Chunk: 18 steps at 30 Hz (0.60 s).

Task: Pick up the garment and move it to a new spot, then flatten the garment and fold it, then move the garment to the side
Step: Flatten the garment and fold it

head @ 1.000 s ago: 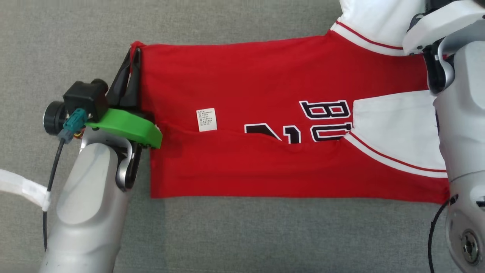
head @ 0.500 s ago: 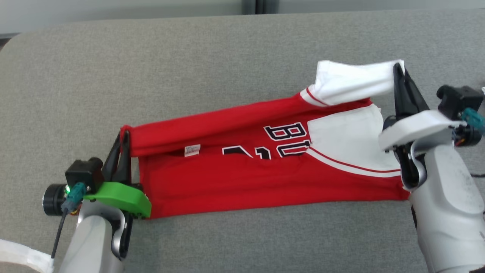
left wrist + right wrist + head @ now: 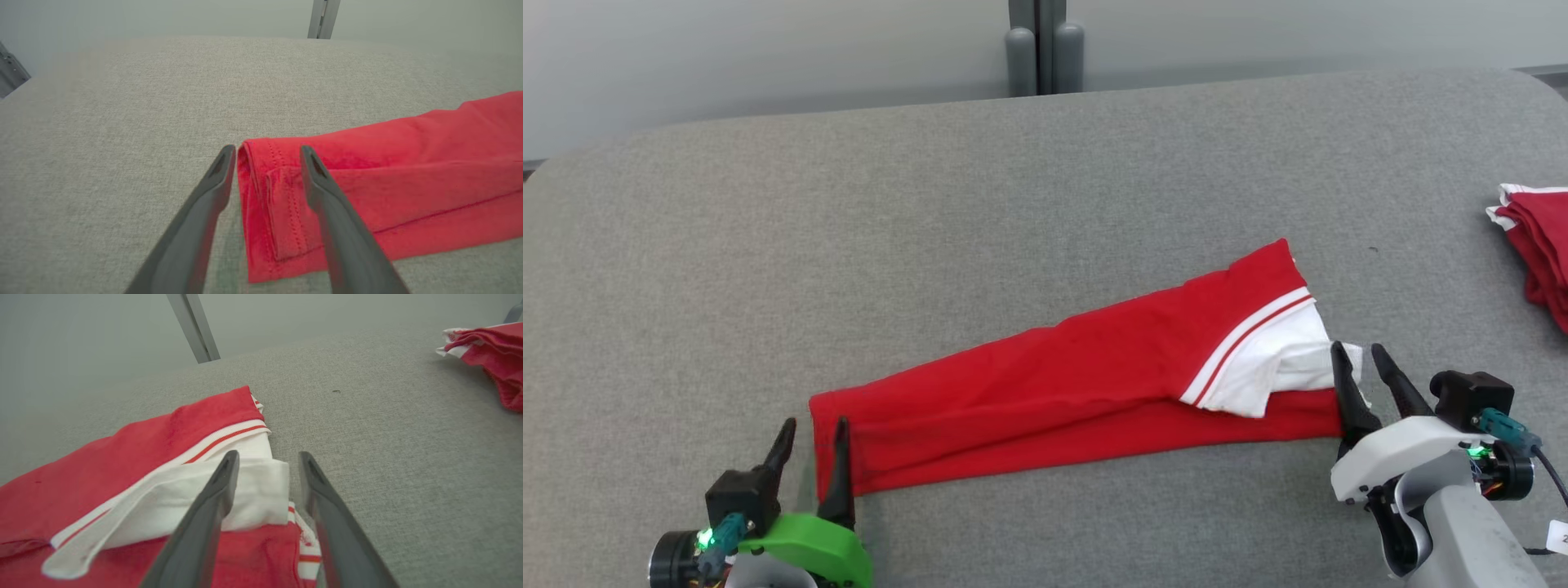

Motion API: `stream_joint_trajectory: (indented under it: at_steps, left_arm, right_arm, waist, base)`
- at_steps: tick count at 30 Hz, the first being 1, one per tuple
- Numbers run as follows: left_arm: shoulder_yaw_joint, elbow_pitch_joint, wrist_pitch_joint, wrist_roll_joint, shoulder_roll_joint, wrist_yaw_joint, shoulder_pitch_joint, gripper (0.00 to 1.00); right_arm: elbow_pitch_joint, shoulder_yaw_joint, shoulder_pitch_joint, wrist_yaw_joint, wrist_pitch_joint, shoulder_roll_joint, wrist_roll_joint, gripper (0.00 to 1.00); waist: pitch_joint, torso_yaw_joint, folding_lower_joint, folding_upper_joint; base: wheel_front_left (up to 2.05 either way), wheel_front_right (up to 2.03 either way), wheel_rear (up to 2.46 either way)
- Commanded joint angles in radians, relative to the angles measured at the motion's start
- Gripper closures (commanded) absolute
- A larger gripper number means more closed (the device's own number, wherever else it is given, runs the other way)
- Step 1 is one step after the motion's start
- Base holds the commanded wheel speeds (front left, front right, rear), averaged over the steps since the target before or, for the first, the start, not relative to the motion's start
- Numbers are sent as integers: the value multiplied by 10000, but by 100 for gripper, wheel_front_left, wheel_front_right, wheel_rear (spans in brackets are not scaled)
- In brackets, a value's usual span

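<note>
The garment (image 3: 1054, 384) lies on the grey padded table (image 3: 931, 212) as a long red strip, folded lengthwise, with its lettering hidden. A white sleeve (image 3: 1282, 367) with red-white trim shows at its right end. My left gripper (image 3: 814, 425) is open at the strip's left end, and in the left wrist view (image 3: 267, 150) its fingers straddle the hemmed corner of the garment (image 3: 408, 163) without pinching it. My right gripper (image 3: 1356, 349) is open at the right end. The right wrist view (image 3: 268, 456) shows the white sleeve edge (image 3: 257, 486) lying between its spread fingers.
A second red-and-white cloth bundle (image 3: 1535, 245) sits at the table's far right edge, also in the right wrist view as the bundle (image 3: 490, 351). A grey post (image 3: 1037, 49) stands behind the table against a pale wall. Bare grey surface stretches beyond and left of the strip.
The head camera has tilted up and back. The garment's far half has been brought over the near half, hiding the lettering and tag. Both grippers have opened and let go of the cloth.
</note>
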Motion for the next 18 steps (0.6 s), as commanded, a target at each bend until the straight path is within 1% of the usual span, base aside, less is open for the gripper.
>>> stream_joint_trajectory:
  at_steps: [1, 4, 7, 12, 16, 18]
  left_arm:
    - [83, -156, -1, 114, -25, 24, 254, 0]
    - [269, -518, -1, 271, -126, 67, 547, 0]
    - [408, -838, 1, 280, -186, 86, 736, 0]
    - [281, -1073, 1, 247, -237, 56, 588, 0]
    - [-9, -1089, -1, -25, -237, 46, 345, 0]
    - [-112, -1079, 1, -80, -237, 65, 263, 0]
  right_arm:
    - [-72, -11, 98, -21, -40, -107, 73, 0]
    - [-255, 133, 5, -21, -40, -233, 27, 0]
    - [-151, 344, -312, -21, -40, -445, -86, 0]
    - [727, 607, -923, -21, 331, -758, -417, 0]
    - [1730, 454, -1208, -21, 715, -820, -789, 0]
    - [2195, 440, -1290, -21, 874, -685, -791, 0]
  waist:
    - [-41, 63, 0, 0]
    - [-64, 157, 0, 0]
    - [-52, 320, 0, 0]
    - [73, 657, 0, 0]
    - [163, 923, 0, 0]
    - [198, 1015, 0, 0]
  base:
    - [0, 0, 0]
    - [0, 0, 0]
    - [0, 0, 0]
    - [0, 0, 0]
    - [0, 0, 0]
    - [0, 0, 0]
